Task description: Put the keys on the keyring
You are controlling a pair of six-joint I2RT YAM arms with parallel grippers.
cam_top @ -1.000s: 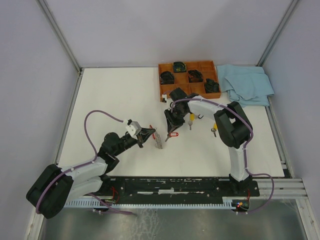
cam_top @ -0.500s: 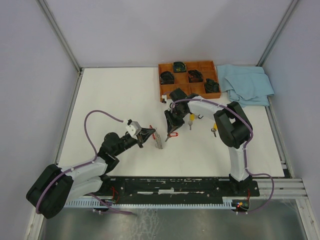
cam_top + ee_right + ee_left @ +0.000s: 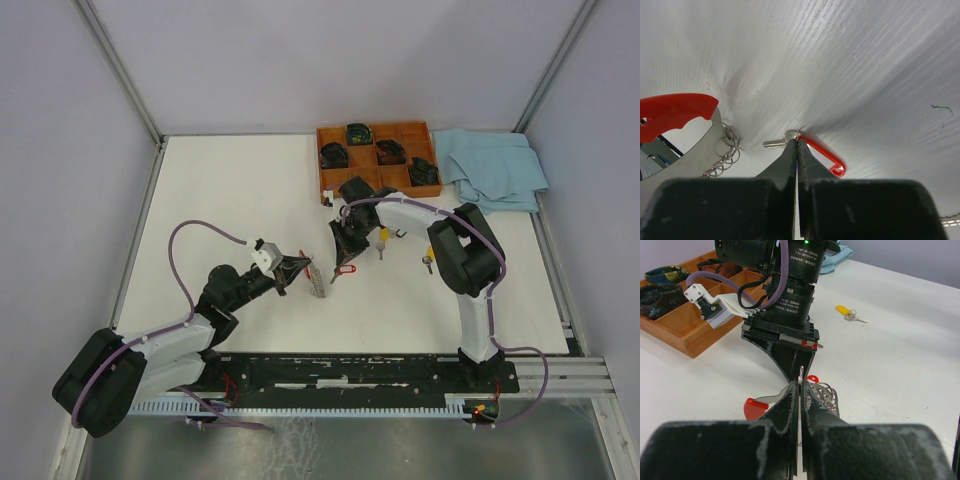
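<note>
we see the right gripper (image 3: 797, 142) closed tight, nipping the keyring (image 3: 823, 156) at its silver ring, on the table near the orange tray (image 3: 680, 322). the left gripper (image 3: 800, 384) is closed too, a thin silver piece (image 3: 801, 372) showing between its tips. a yellow key (image 3: 841, 310) lies apart from the tray.

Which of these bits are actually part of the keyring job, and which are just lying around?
Part of the job:
- keyring with its red band, pinched in the right pincer
- left pincer, shut

Just lying about:
- orange tray of dark bits
- blue cloth
- yellow-capped key
</note>
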